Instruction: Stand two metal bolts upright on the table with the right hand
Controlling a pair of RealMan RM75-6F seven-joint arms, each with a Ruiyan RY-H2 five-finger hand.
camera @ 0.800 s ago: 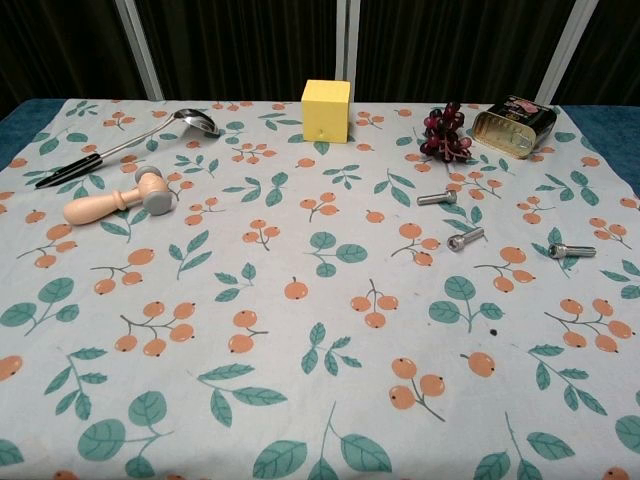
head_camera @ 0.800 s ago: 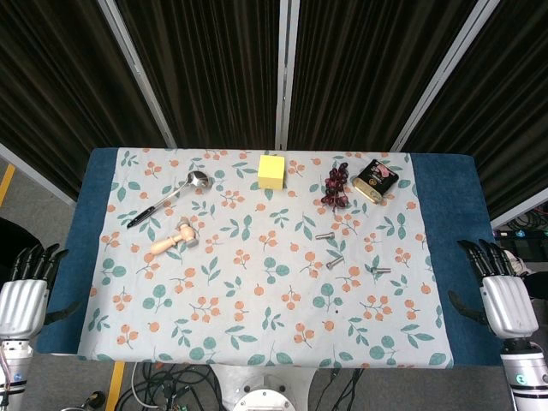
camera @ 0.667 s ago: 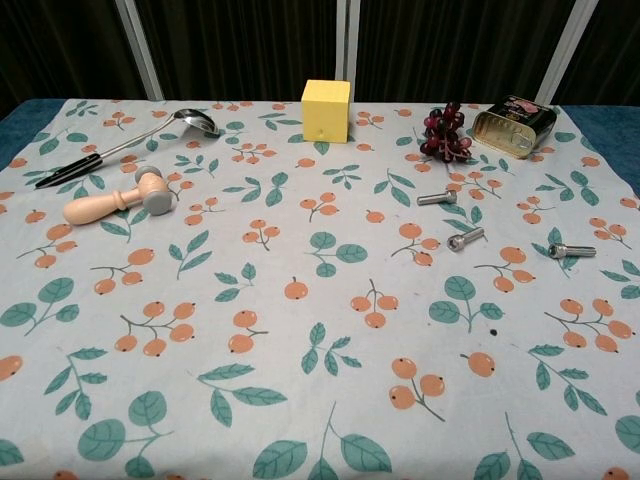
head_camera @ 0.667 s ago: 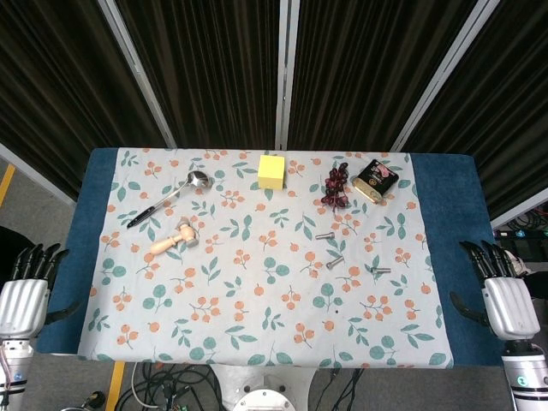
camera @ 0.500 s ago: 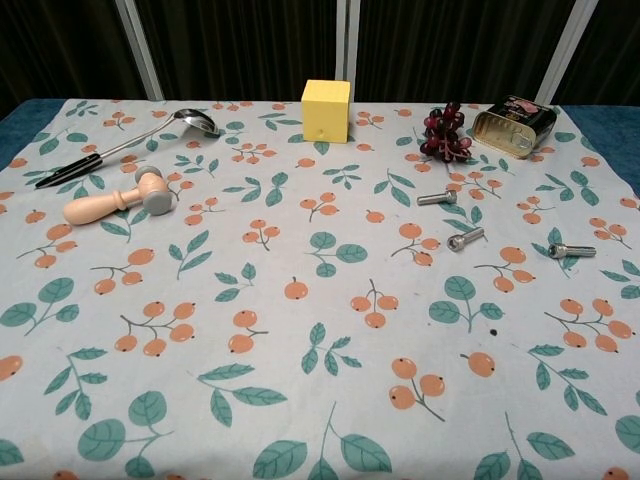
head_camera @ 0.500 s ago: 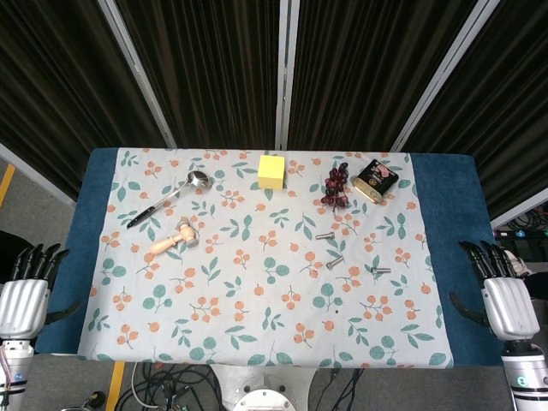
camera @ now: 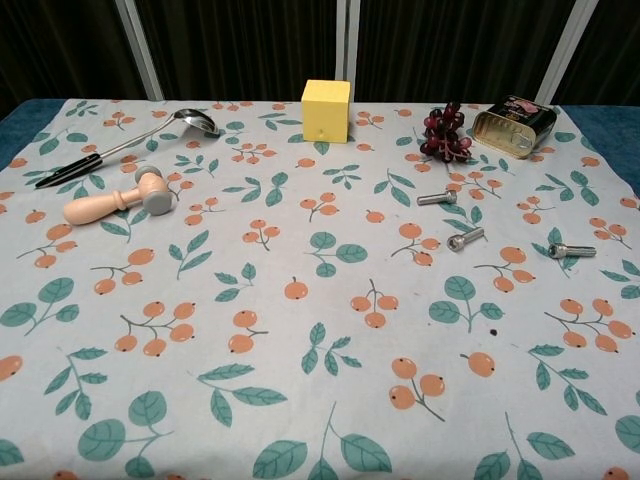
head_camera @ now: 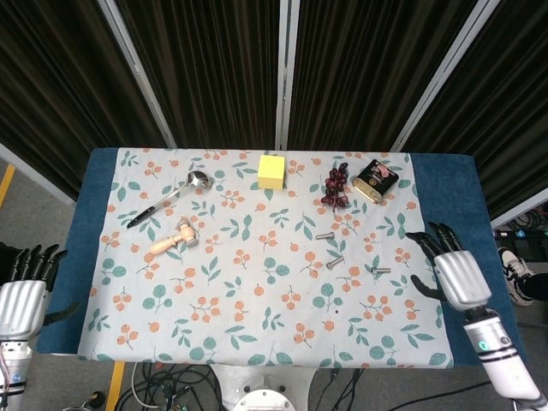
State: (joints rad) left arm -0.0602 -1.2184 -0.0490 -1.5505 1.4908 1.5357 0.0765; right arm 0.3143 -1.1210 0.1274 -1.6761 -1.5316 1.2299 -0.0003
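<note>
Right hand (head_camera: 454,272), fingers spread, hovers near the nearest lying bolt (head_camera: 381,271).

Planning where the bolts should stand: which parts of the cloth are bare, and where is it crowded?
Bare: the middle, between the wooden mallet and the bolts, and the whole near half. Crowded: the far edge, with ladle, yellow block, grapes and tin.

The head view looks almost straight down from high up and takes in the whole table (head_camera: 475,197) with its leafy tablecloth (head_camera: 257,257), plus floor beside it. The chest view sits low and near, facing across the tablecloth toward the dark curtain (camera: 240,45). Both views share the tablecloth.
</note>
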